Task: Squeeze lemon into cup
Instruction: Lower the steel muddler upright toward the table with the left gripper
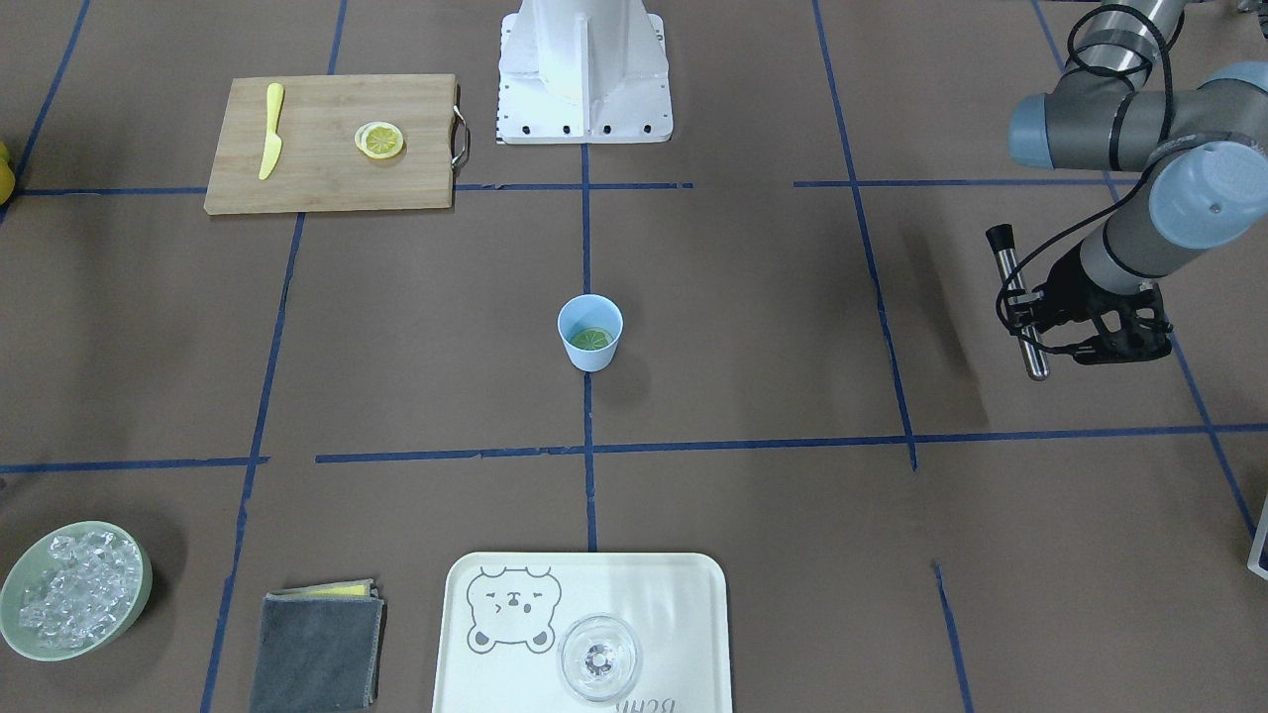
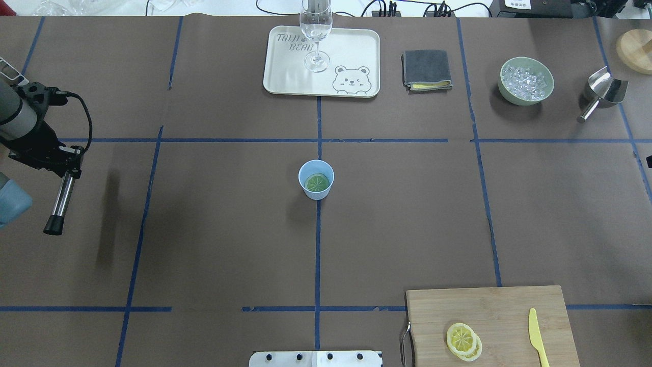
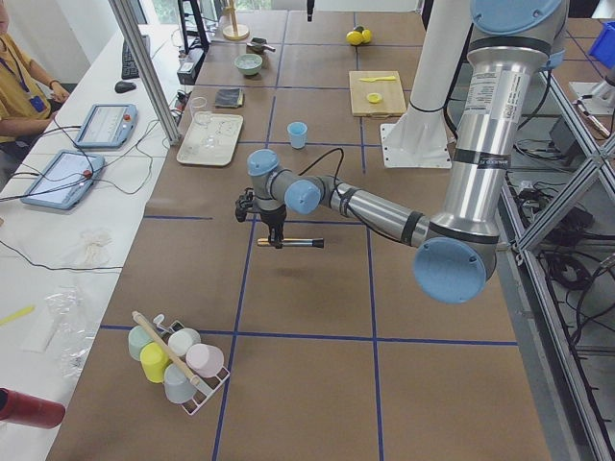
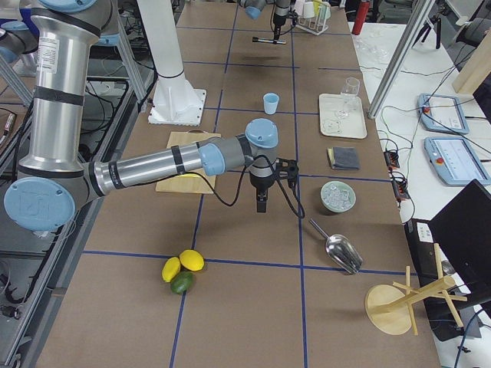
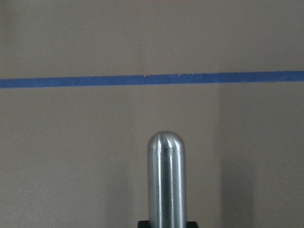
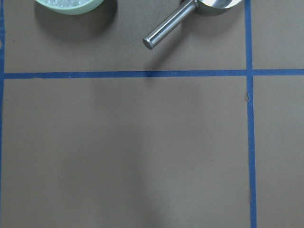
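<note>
Light-blue tapered plastic cup (image 1: 594,358), front-facing view: we see it mid-frame, thin round green lime slice (image 1: 591,340) flat inside.
Left gripper (image 2: 71,163), overhead view: left edge, clamped on polished steel rod (image 2: 61,201) with black tip.
Right gripper (image 4: 262,202), right-side view: centre frame; we cannot tell its opening.

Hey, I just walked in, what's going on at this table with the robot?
The robot's left hand is clamped on a shiny metal rod with a black tip, held off to the side above the table. The small light-blue plastic cup stands at the centre with a thin round lime slice lying inside. Two lemon slices sit overlapping on the wooden cutting board. The right hand hangs over the table away from the cup; open or shut, I cannot tell.
</note>
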Controlling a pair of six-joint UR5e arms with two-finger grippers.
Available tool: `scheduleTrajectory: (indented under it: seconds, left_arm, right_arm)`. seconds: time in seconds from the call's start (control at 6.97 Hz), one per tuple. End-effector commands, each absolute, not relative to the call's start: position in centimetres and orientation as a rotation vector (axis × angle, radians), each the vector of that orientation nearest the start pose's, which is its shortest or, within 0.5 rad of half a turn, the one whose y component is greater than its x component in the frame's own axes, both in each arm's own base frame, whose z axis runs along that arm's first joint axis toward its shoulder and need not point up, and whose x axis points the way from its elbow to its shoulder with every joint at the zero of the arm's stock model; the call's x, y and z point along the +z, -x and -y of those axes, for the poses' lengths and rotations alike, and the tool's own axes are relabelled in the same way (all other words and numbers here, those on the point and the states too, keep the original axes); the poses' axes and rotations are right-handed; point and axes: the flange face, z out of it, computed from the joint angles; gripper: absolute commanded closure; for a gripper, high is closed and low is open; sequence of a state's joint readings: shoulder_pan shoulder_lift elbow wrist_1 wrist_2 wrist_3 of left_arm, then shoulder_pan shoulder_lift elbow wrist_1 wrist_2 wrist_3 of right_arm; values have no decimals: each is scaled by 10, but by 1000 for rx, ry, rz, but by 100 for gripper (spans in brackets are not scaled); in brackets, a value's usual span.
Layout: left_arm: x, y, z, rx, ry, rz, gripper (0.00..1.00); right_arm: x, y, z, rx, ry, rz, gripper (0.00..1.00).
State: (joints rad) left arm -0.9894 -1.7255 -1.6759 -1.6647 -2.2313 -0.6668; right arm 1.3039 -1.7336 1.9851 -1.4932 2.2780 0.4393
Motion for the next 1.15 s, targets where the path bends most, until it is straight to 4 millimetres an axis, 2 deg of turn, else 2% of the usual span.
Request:
scheduleTrajectory:
  seconds: [0.0,0.14,0.29,1.0]
  left_arm:
    - [522,-253,512,57,74,-764,100]
    - [521,-261,509,80,55,-774,100]
    - [528,-284,500,112,50,-743,100]
    - [536,-287,499,76,79,-733,100]
  right_arm:
    - [522,47,432,43,-58,767,0]
    - [522,47,432,43,-58,767,0]
    - [522,47,432,43,-58,767,0]
    - [522,47,432,43,-58,767,0]
